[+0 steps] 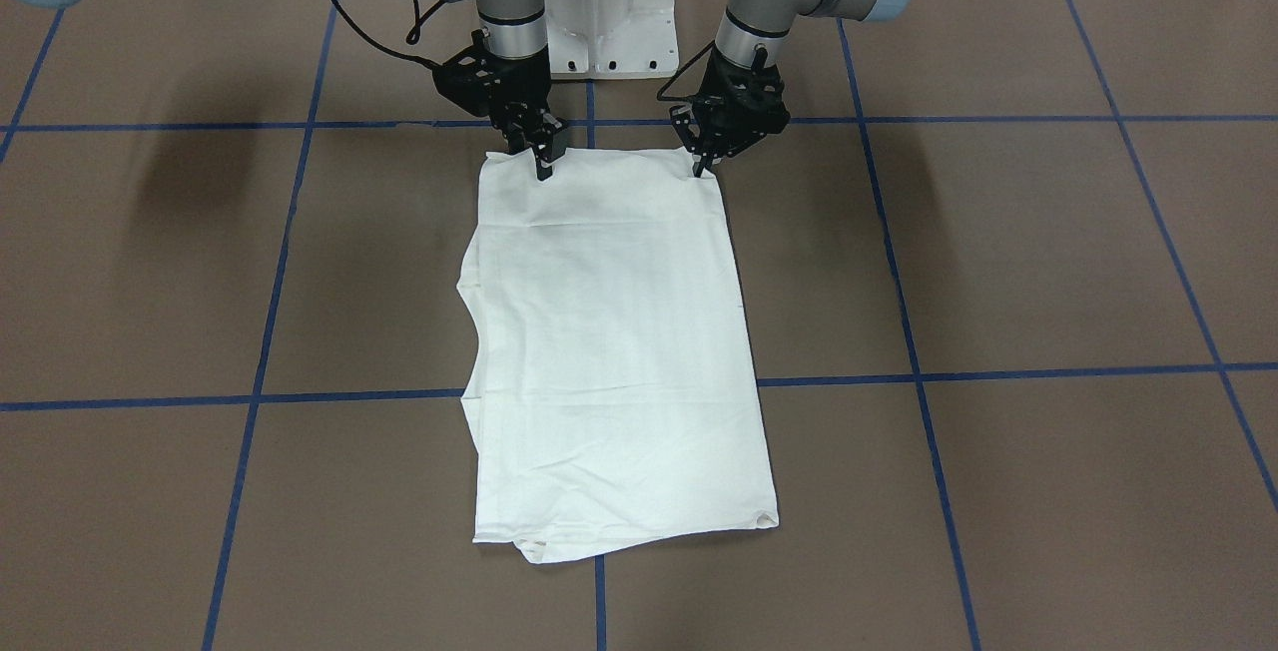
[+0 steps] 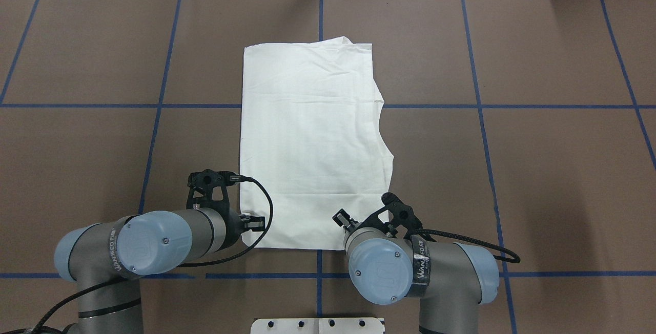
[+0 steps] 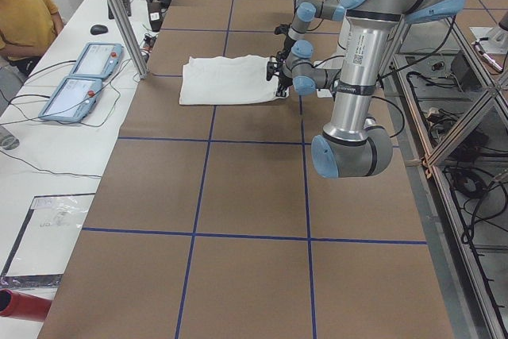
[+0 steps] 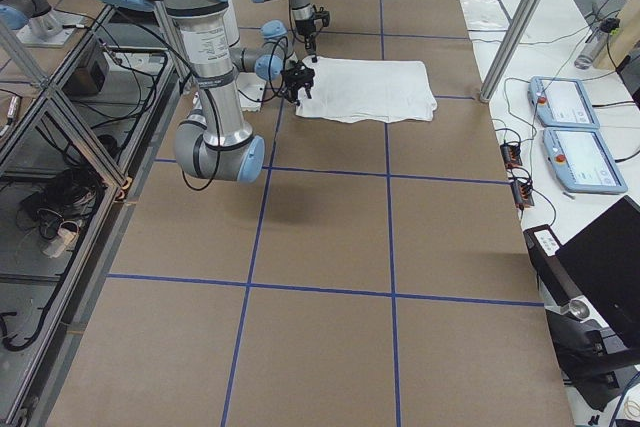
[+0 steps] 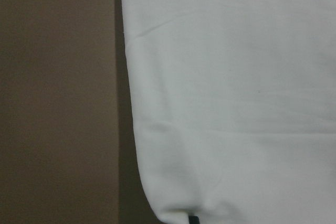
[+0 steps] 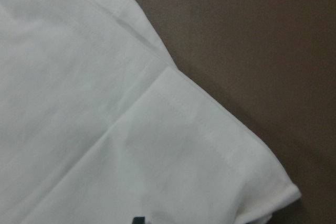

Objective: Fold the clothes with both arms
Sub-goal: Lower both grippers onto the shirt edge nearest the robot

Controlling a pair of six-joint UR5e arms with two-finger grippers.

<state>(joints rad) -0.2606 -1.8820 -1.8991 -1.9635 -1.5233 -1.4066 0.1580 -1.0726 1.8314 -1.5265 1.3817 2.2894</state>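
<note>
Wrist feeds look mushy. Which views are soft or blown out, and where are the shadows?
Left wrist view: soft throughout, T-shirt nearly featureless, dark shadow band along its edge. Right wrist view: sharper, hem stitching readable. Front-facing view: T-shirt bright but creases show; a blurred shadow on the table at upper left. Overhead view: even light, no glare.

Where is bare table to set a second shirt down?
Bare table lies wide on both sides of the shirt. Crowded: the near strip between shirt and pedestal, where left gripper and right gripper sit at its corners.
</note>
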